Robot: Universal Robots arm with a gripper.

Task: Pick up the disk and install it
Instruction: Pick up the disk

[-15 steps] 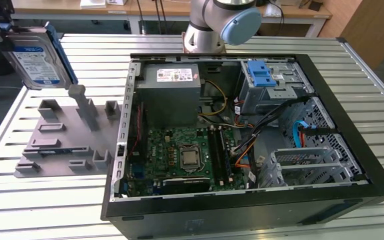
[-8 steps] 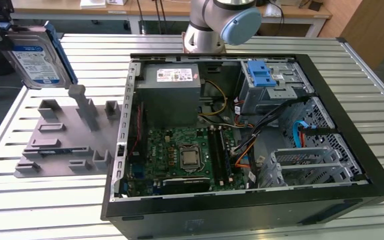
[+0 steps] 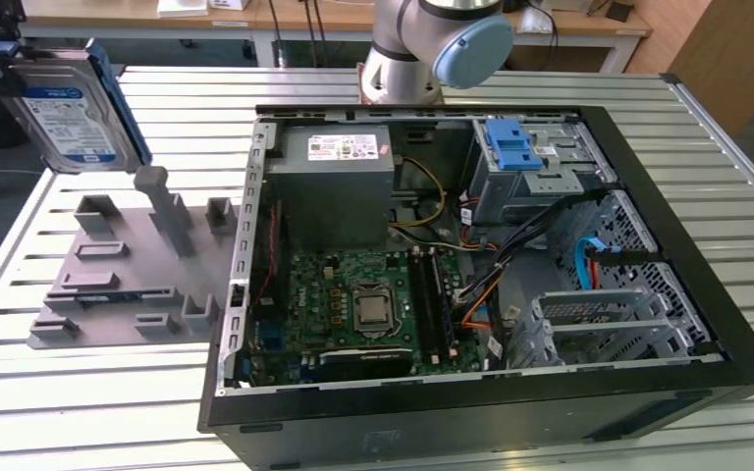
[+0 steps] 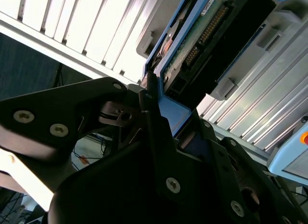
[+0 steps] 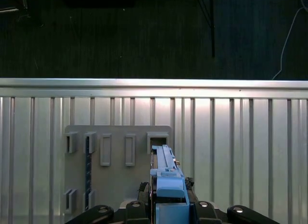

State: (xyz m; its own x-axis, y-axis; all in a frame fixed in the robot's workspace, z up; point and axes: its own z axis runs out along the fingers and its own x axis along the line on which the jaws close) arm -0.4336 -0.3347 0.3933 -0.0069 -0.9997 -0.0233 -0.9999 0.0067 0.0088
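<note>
Exterior view: the disk [image 3: 70, 108] hangs in the air at the exterior view's left, label face towards the camera, clear of the grey fixture [image 3: 129, 265] that lies below it on the slatted bench [image 3: 89, 392]. The hand [image 3: 11, 69] is clenched on the disk at its upper end.

In the second wrist view the fingers [image 4: 151, 118] press on the blue bracket [image 4: 175, 113] that frames the drive, not on the metal body. The same view shows the green circuit board [image 4: 202, 36] and its connector pins on the underside, both exposed.

Handling, as a judgement:
- The body is rigid metal and probably dense for its size; it should not flex in the grip.
- The bare metal faces look smooth and may slip under a light clamp.
- The circuit board and pins are the fragile parts; keep contact off them.
- The bracket is plastic and may yield slightly, so the drive could rock if taken by one end only.
- The bracket's edges are the sound place to hold.

In the first wrist view the disk [image 5: 166, 171] is seen edge-on above the fixture [image 5: 115, 185].

The open computer case [image 3: 482, 412] stands beside the fixture, and the drive cage [image 3: 534, 167] with a blue latch sits at its far corner, well apart from the disk.
</note>
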